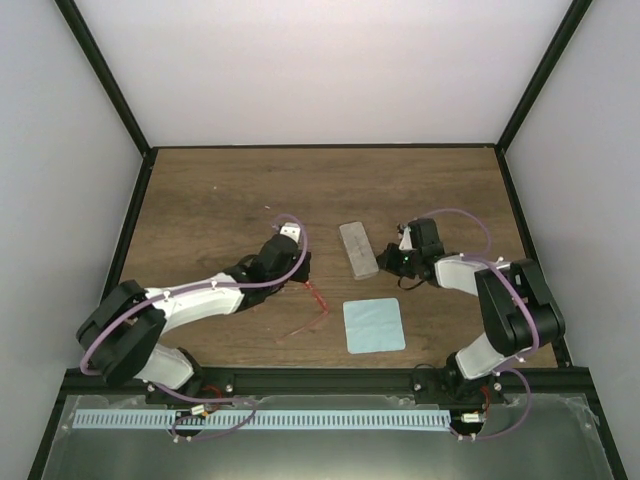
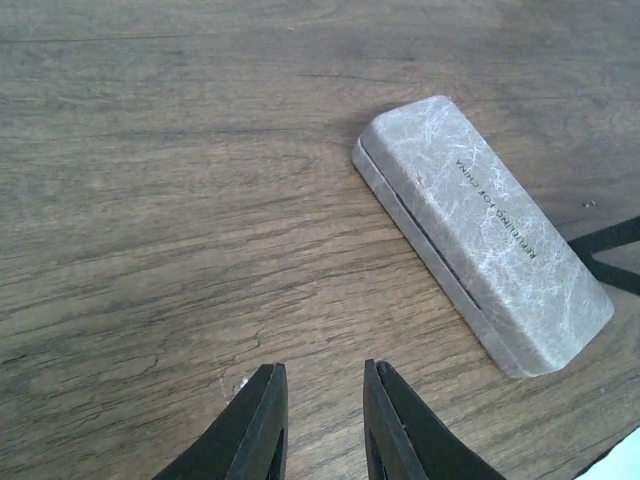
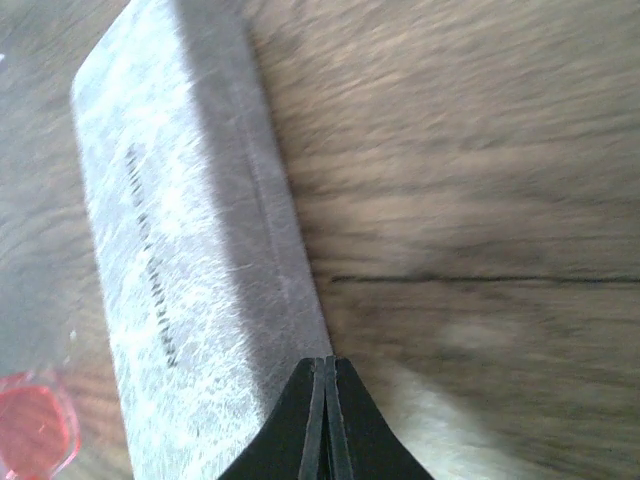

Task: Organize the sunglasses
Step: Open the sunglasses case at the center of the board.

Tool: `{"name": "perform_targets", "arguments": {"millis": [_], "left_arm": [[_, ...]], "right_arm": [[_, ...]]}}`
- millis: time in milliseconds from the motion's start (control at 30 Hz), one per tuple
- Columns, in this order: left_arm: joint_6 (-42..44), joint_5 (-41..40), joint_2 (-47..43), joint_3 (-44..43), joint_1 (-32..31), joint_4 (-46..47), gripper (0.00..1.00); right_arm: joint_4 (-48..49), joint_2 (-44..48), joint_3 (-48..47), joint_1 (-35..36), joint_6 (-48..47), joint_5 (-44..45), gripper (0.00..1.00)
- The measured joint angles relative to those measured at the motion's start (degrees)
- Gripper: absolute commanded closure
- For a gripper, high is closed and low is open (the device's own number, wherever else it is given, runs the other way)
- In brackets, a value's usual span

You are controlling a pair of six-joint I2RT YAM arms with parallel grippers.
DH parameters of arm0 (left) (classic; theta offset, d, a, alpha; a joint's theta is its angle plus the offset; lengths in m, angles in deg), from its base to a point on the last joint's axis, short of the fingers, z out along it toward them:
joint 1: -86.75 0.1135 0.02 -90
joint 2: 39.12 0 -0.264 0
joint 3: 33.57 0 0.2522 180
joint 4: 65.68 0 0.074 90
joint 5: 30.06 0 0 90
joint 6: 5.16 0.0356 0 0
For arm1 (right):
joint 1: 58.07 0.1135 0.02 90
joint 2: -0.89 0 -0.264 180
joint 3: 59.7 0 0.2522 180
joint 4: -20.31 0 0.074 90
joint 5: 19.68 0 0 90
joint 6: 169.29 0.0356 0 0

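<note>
The sunglasses [image 1: 312, 303], thin red wire frame, lie on the wooden table just in front of my left gripper [image 1: 299, 268]; one red lens shows in the right wrist view [image 3: 35, 432]. They are out of the left wrist view. The grey oblong case [image 1: 357, 248] lies closed between the two grippers. My left gripper [image 2: 322, 400] is open and empty, low over bare wood left of the case [image 2: 480, 225]. My right gripper [image 1: 388, 262] is shut and empty; its tips [image 3: 325, 400] are against the case's long side [image 3: 170, 250].
A pale blue square cloth [image 1: 374, 325] lies flat in front of the case; its corner shows in the left wrist view [image 2: 625, 462]. Black frame posts and white walls bound the table [image 1: 220, 200] on three sides.
</note>
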Motion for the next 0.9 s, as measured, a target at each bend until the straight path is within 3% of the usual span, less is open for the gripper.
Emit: {"name": "perform_targets", "arguments": {"millis": [100, 200, 267, 533, 700, 900], "left_arm": [[-0.8, -0.7, 1.5, -1.1, -0.6, -0.9, 0.65], [-2.0, -4.0, 5.6, -6.8, -3.1, -4.2, 0.26], [-2.5, -7.0, 10.2, -13.5, -5.5, -7.0, 0.18], [-3.8, -15.6, 30.8, -42.6, -11.0, -20.3, 0.10], [-6.3, -18.3, 41.5, -53.8, -10.9, -30.9, 0.02], [-9.7, -20.7, 45.4, -57.8, -10.8, -38.4, 0.02]], "right_arm": [[1.5, 0.3, 1.2, 0.2, -0.5, -4.2, 0.99], [1.8, 1.4, 1.5, 0.2, -0.5, -4.9, 0.99], [1.5, 3.8, 1.6, 0.2, -0.5, -2.8, 0.91], [-0.4, 24.2, 6.9, -1.6, 3.0, 14.4, 0.40], [-1.9, 29.6, 9.1, -2.5, 4.9, 22.1, 0.32], [-2.7, 30.2, 9.3, -2.5, 5.8, 24.8, 0.30]]}}
